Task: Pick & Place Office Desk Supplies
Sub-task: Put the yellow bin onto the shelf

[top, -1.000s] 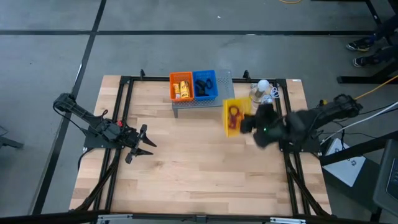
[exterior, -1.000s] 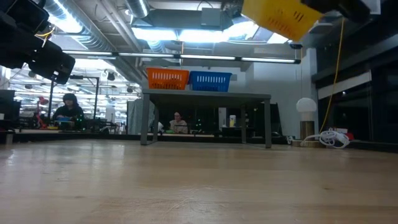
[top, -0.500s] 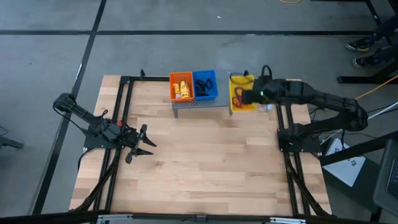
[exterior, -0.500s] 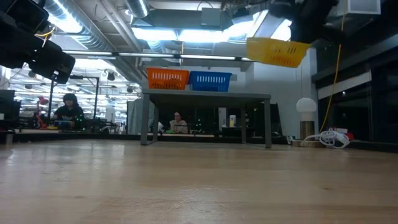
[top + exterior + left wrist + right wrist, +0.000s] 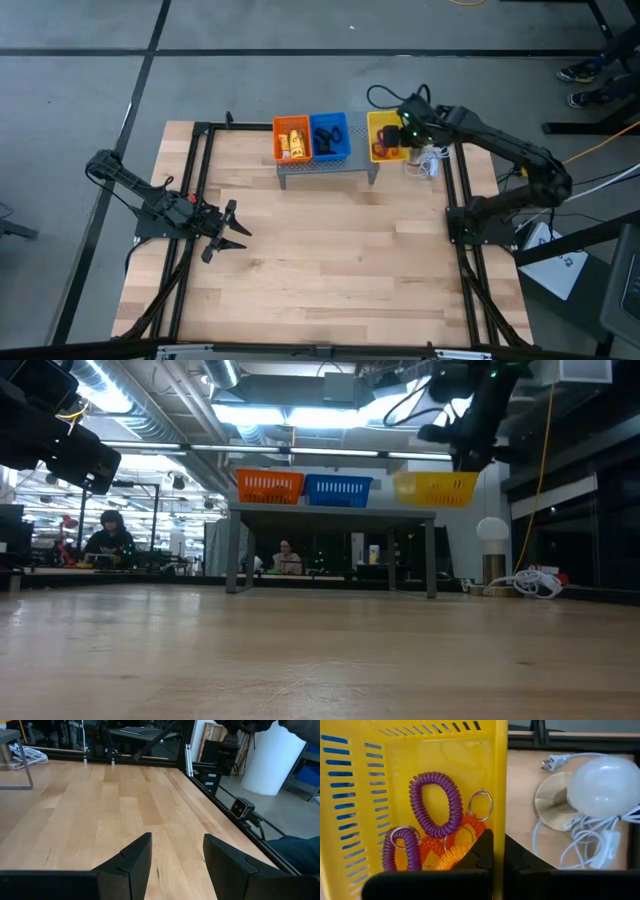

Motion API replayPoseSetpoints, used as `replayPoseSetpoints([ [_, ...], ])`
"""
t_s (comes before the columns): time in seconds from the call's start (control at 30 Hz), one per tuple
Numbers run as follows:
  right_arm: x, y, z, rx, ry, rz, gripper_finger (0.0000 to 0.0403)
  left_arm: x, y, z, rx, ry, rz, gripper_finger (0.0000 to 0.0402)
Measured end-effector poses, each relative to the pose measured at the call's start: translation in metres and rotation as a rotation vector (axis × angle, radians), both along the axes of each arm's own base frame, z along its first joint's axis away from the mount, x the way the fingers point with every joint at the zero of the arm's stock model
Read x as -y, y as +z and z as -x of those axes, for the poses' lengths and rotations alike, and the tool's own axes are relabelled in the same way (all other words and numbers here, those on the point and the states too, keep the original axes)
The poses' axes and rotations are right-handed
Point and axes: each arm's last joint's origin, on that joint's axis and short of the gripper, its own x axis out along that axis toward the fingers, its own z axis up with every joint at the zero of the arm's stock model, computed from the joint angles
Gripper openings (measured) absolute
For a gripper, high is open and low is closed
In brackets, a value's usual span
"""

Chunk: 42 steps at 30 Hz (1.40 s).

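Purple loops [image 5: 432, 805] flat in yellow basket [image 5: 380, 780], longer coil lengthwise.

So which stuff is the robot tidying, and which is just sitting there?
Job: yellow basket of purple and orange coil loops, pinched by the right gripper; orange basket; blue basket.
Lying about: white bulb lamp, its cord.

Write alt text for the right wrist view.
The right gripper is shut on the wall of a yellow slotted plastic basket holding purple and orange coiled loops; beside it, a white round bulb lamp with its cord.
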Motion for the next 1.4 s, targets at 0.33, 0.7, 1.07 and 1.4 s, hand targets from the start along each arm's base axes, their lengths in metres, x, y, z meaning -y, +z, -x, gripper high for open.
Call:
replayPoseSetpoints([
  [0.33, 0.031, 0.025, -0.035, -0.060, 0.065, 0.020, 0.0003, 0.000, 0.000, 0.000, 0.000, 0.000, 0.004, 0.0173],
  [0.7, 0.052, 0.013, -0.065, -0.108, 0.101, -0.132, 0.0003, 0.000, 0.000, 0.000, -0.008, 0.003, 0.023, 0.0173],
  [1.07, 0.052, 0.011, -0.065, -0.106, 0.077, -0.159, 0.0003, 0.000, 0.000, 0.000, -0.009, 0.003, 0.024, 0.0173],
  [1.4, 0.052, 0.010, -0.066, -0.102, 0.069, -0.160, 0.0003, 0.000, 0.000, 0.000, -0.009, 0.003, 0.024, 0.0173],
])
